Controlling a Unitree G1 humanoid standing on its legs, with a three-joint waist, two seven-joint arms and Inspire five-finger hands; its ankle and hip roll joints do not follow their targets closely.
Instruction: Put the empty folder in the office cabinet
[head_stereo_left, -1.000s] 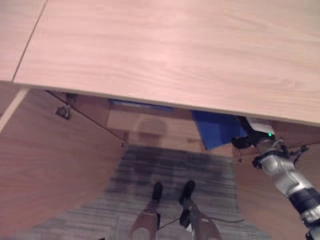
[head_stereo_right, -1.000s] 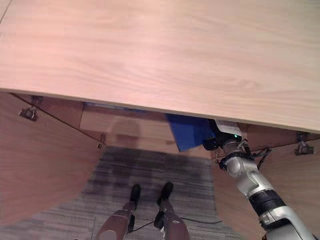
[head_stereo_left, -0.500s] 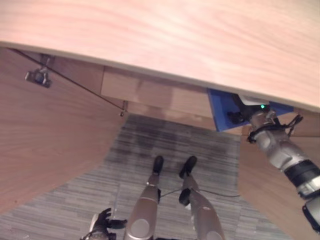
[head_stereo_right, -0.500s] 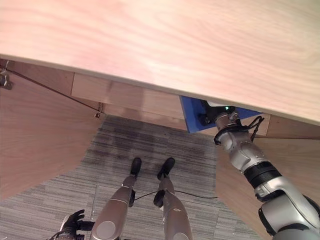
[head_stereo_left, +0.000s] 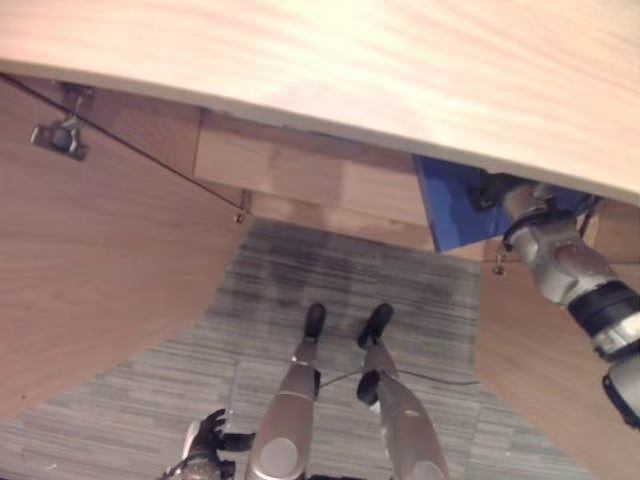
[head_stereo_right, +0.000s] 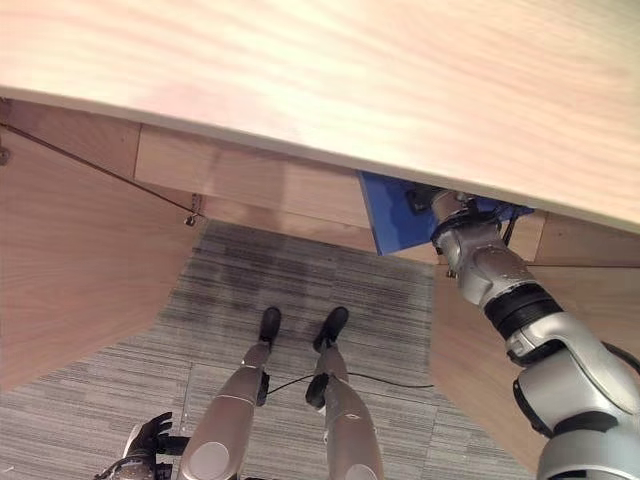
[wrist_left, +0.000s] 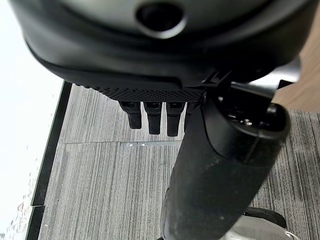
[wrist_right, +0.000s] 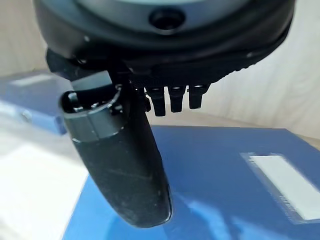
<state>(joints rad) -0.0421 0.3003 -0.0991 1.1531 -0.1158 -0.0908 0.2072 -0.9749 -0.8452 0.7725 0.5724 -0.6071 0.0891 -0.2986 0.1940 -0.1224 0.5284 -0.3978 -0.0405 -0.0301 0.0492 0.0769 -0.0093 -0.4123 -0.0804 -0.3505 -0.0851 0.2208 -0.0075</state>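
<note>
Blue and flat, the folder (head_stereo_left: 448, 205) lies inside the cabinet (head_stereo_left: 300, 175), on its wooden shelf under the broad pale top panel (head_stereo_left: 420, 70), near the right side of the opening. Only its front corner shows from above; the rest runs back under the panel. In the right wrist view the folder (wrist_right: 235, 185) spreads out below the hand, with a pale label (wrist_right: 285, 182) on its cover, and a second blue object (wrist_right: 30, 100) sits further back against the cabinet wall.

The right hand (head_stereo_right: 425, 200) reaches in under the top panel, right over the folder. In its own wrist view the right hand (wrist_right: 170, 100) has its fingers (wrist_right: 172, 100) open and extended, the thumb (wrist_right: 120, 165) hanging down above the blue cover; whether it touches the cover I cannot tell, and the fingers hold nothing.

The left hand (head_stereo_left: 205, 445) hangs low beside the body over the grey carpet (head_stereo_left: 330, 290), well apart from the cabinet. In the left wrist view its fingers (wrist_left: 152, 117) are open, extended and empty.

The left cabinet door (head_stereo_left: 90, 260) stands swung open.
</note>
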